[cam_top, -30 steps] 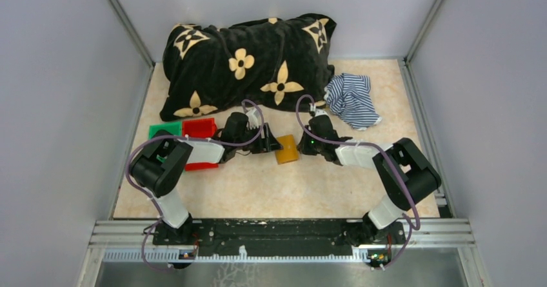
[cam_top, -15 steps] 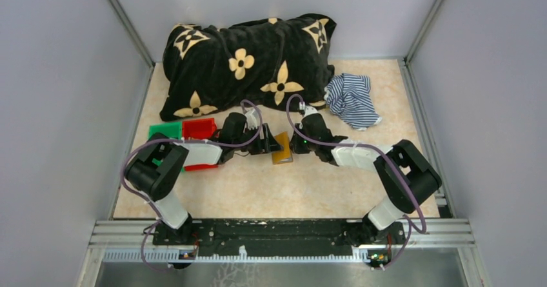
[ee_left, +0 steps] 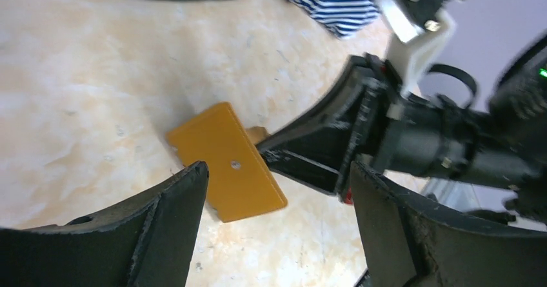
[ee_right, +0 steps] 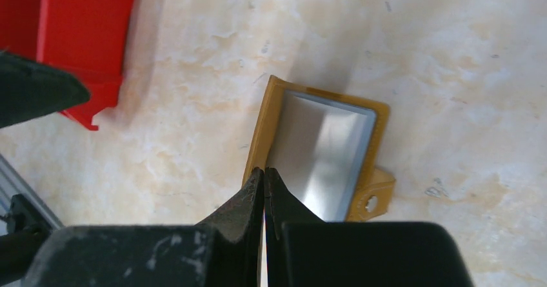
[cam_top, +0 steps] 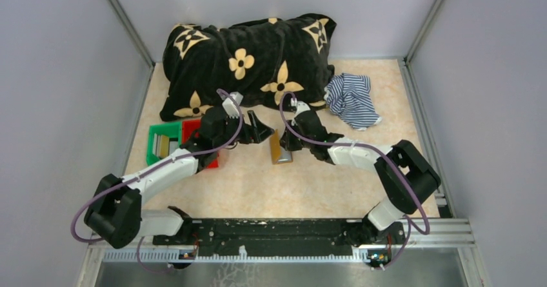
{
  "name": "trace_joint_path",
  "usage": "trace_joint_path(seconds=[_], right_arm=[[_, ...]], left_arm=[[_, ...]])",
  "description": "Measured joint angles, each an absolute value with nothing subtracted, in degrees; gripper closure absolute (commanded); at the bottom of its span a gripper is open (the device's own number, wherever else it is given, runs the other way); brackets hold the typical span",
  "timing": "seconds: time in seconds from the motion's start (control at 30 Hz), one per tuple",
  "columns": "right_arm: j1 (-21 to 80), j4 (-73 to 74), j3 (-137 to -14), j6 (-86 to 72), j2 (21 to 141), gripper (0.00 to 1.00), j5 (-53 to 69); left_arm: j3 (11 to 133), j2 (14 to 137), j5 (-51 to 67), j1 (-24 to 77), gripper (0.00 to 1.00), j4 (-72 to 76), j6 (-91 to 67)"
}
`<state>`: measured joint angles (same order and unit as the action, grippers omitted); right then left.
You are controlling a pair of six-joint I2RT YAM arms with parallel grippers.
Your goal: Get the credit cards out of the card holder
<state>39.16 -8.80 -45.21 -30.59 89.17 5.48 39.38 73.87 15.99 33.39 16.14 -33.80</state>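
Two arms flank the small tan-orange bifold wallet (ee_right: 322, 151) mid-frame: left gripper (ee_left: 278, 171) spread wide, right gripper (ee_right: 264, 171) pinched together.

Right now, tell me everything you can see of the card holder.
The card holder is a small tan-orange wallet, leather-like, with a smooth grey inner panel, a little tab on one edge and a small metal stud on its outer face. It sits propped at a tilt on the beige table. The right fingers, shut, appear to pinch one edge.
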Motion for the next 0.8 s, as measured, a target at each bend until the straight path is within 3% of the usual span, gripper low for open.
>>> trace_joint_path(seconds=[0.27,0.8], right_arm=[[43.31,-10.94,-47.48,-30.74,90.78,1.00,6.39],[45.91,-14.79,-47.66,-32.75,99.53,1.00,7.86]], left_arm=[[39.75,74.85,2.59,33.23,0.07,5.10,-36.42],[43.03,77.67,-6.20,33.10,0.12,-4.73,-35.88]])
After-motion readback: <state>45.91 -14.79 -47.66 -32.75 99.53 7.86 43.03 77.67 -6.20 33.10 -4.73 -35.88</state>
